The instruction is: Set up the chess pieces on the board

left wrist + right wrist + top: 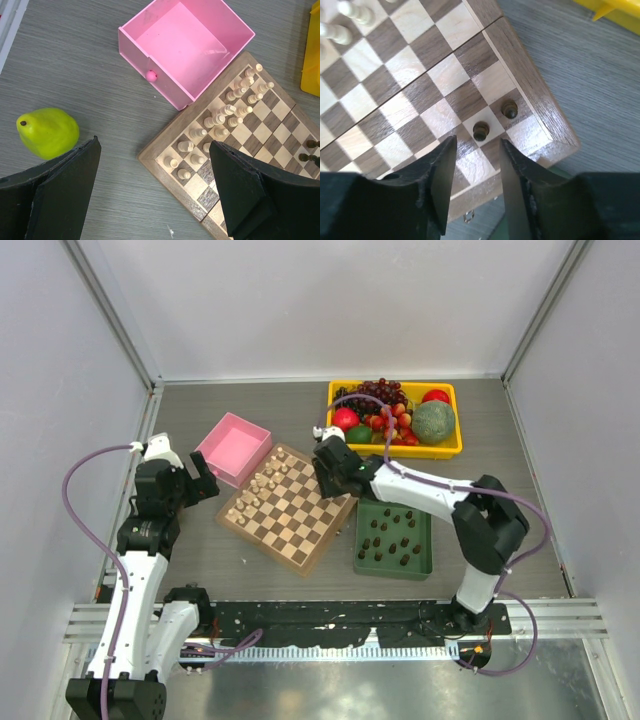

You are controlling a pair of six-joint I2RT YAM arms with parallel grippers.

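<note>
Your right end effector (pixel 477 150) hovers over the chessboard (pixel 420 75) at the corner nearest the green tray, jaws partly apart and gripping nothing. Two dark pieces (pixel 480 131) stand just ahead of it on neighbouring squares by that corner. By that, you are over halfway: the other dark chessmen (pixel 395 535) sit in the green tray (pixel 393 573) beside the chessboard, opposite the cream pieces (pixel 225 110). Only the left wrist view shows a green pear (pixel 47 132) on the desk (pixel 75 60) near the chessboard. Your left end effector (pixel 155 145) gapes wide, empty.
</note>
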